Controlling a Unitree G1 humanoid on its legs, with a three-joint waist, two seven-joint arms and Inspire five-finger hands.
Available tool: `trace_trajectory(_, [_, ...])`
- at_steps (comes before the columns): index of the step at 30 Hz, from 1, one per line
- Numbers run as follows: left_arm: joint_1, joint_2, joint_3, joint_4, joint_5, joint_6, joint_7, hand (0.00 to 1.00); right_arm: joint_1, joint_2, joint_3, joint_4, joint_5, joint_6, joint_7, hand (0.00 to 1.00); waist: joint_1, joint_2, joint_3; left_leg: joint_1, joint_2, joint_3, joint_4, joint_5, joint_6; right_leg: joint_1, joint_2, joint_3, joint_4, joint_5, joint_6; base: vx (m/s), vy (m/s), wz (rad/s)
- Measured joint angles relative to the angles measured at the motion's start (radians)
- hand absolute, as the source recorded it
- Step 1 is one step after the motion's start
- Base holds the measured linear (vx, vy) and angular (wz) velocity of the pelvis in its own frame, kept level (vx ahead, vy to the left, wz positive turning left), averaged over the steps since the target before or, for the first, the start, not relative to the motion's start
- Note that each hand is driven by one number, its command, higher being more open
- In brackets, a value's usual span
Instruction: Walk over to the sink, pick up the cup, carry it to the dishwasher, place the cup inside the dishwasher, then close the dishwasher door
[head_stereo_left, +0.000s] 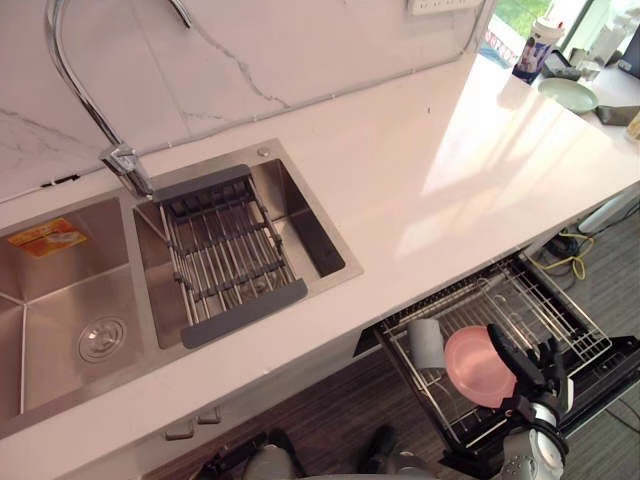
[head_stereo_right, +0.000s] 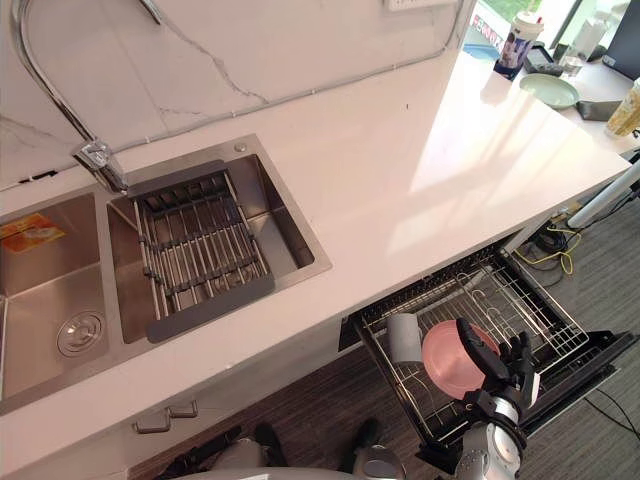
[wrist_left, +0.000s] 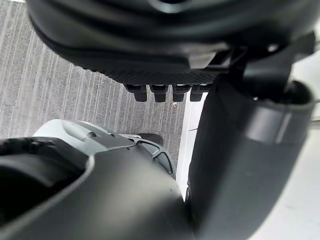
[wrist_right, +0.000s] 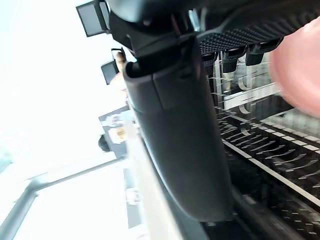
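Note:
The pink plate (head_stereo_left: 476, 366) rests tilted in the pulled-out wire rack (head_stereo_left: 560, 308) of the open dishwasher, low on the right. My right hand (head_stereo_left: 545, 368) is right beside it: the thumb lies across the plate's near side and the fingers (head_stereo_left: 552, 352) stand straight up past it. In the right wrist view the thumb (wrist_right: 180, 140) is straight and the plate (wrist_right: 300, 65) is a pink blur by the palm. A pale grey cup (head_stereo_left: 427, 342) stands in the rack to the left of the pink plate. My left hand (wrist_left: 165, 92) hangs open over the floor.
The dishwasher door (head_stereo_left: 622, 366) lies folded down on the near side of the rack. A double sink (head_stereo_left: 60, 300) with a drying rack (head_stereo_left: 225, 250) and tall tap (head_stereo_left: 75, 80) is on the left. A separate table beyond the white worktop (head_stereo_left: 450, 170) carries a green plate (head_stereo_left: 567, 94) and a lidded cup far right.

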Motion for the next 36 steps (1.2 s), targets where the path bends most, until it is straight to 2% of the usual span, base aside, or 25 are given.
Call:
trace_trajectory(7, [0.008,-0.019,0.048,0.002,0.0,-0.004,0.015,1.0,0.008,0.01,-0.124,-0.215,0.076,-0.121,-0.142,1.0,0.001,-0.001,-0.021,0.009,0.001,0.014,0.004,0.002,0.001,0.006,0.0,0.005,0.001,-0.001,0.003,0.02,0.042,-0.02])
trace_trajectory(11, [0.013,-0.03,0.078,0.0,-0.013,-0.001,0.015,1.0,0.004,0.009,-0.248,-0.308,0.074,-0.172,-0.261,1.0,-0.002,-0.002,-0.034,0.009,0.025,0.049,0.05,-0.038,0.008,0.01,0.006,0.023,0.001,-0.002,0.004,-0.03,0.055,-0.11])
trace_trajectory(13, [0.015,-0.033,0.097,0.002,-0.12,0.029,0.017,1.0,0.017,0.002,-0.316,-0.303,0.059,-0.185,-0.346,1.0,-0.008,-0.008,-0.051,0.007,0.04,0.072,0.078,-0.058,0.004,0.01,0.008,0.031,0.001,-0.003,0.005,-0.01,0.077,-0.15])
trace_trajectory(15, [0.014,-0.041,0.116,0.003,-0.183,0.045,0.016,1.0,0.032,0.001,-0.407,-0.251,0.09,-0.208,-0.379,1.0,-0.012,-0.011,-0.067,0.016,0.048,0.105,0.081,-0.067,-0.001,0.011,0.008,0.038,0.001,-0.005,0.006,0.01,0.101,-0.09])
trace_trajectory(18, [0.008,-0.053,0.135,0.007,-0.174,0.054,0.035,1.0,0.067,0.02,-0.49,-0.075,0.253,-0.226,-0.311,1.0,-0.029,-0.011,-0.082,0.029,0.051,0.129,0.077,-0.066,0.001,0.013,0.008,0.047,0.003,-0.006,0.007,0.0,0.115,-0.1])
trace_trajectory(21, [0.008,-0.054,0.132,0.009,-0.164,0.054,0.049,1.0,0.071,0.094,-0.457,-0.028,0.292,-0.216,-0.257,1.0,-0.039,-0.008,-0.084,0.036,0.05,0.132,0.072,-0.064,0.001,0.014,0.008,0.051,0.007,-0.007,0.006,-0.03,0.093,-0.04])
trace_trajectory(24, [0.011,-0.055,0.13,0.009,-0.218,0.061,0.06,1.0,0.081,0.147,-0.274,0.024,0.282,-0.202,-0.222,1.0,-0.038,0.001,-0.089,0.04,0.045,0.126,0.065,-0.065,-0.004,0.018,0.006,0.048,0.01,-0.009,0.006,-0.05,0.092,0.05])
trace_trajectory(25, [0.013,-0.055,0.132,0.009,-0.254,0.063,0.059,1.0,0.08,0.152,-0.15,0.048,0.264,-0.193,-0.201,1.0,-0.029,0.002,-0.09,0.041,0.043,0.123,0.061,-0.064,-0.002,0.018,0.005,0.046,0.01,-0.009,0.007,-0.05,0.088,0.05])
trace_trajectory(26, [0.013,-0.057,0.134,0.008,-0.262,0.064,0.059,1.0,0.076,0.152,-0.103,0.057,0.261,-0.191,-0.19,1.0,-0.021,0.007,-0.092,0.041,0.043,0.123,0.061,-0.064,-0.002,0.018,0.005,0.046,0.01,-0.009,0.007,-0.04,0.086,0.04])
trace_trajectory(27, [0.011,-0.06,0.135,0.007,-0.269,0.063,0.058,1.0,0.068,0.15,-0.072,0.071,0.232,-0.225,-0.194,1.0,-0.011,0.008,-0.093,0.041,0.042,0.122,0.06,-0.064,-0.002,0.018,0.004,0.044,0.01,-0.01,0.007,-0.02,0.067,0.07])
trace_trajectory(29, [0.017,-0.061,0.139,0.002,-0.277,0.062,0.053,1.0,0.07,0.156,-0.061,0.073,0.233,-0.237,-0.14,1.0,-0.005,0.01,-0.094,0.041,0.037,0.113,0.051,-0.055,0.001,0.021,0.002,0.036,0.01,-0.012,0.009,-0.01,0.1,0.09])
trace_trajectory(31, [0.022,-0.061,0.139,0.006,-0.277,0.061,0.053,1.0,0.07,0.152,-0.031,0.086,0.233,-0.256,-0.128,1.0,-0.012,0.01,-0.093,0.042,0.029,0.103,0.033,-0.039,0.001,0.021,0.0,0.026,0.011,-0.013,0.01,0.0,0.086,0.13])
trace_trajectory(36, [0.021,-0.062,0.139,0.012,-0.275,0.058,0.051,1.0,0.068,0.136,0.015,0.11,0.234,-0.263,-0.116,1.0,-0.01,0.011,-0.092,0.048,0.013,0.058,-0.007,-0.007,-0.001,0.038,-0.004,-0.017,0.014,-0.023,0.014,-0.01,0.061,0.26])
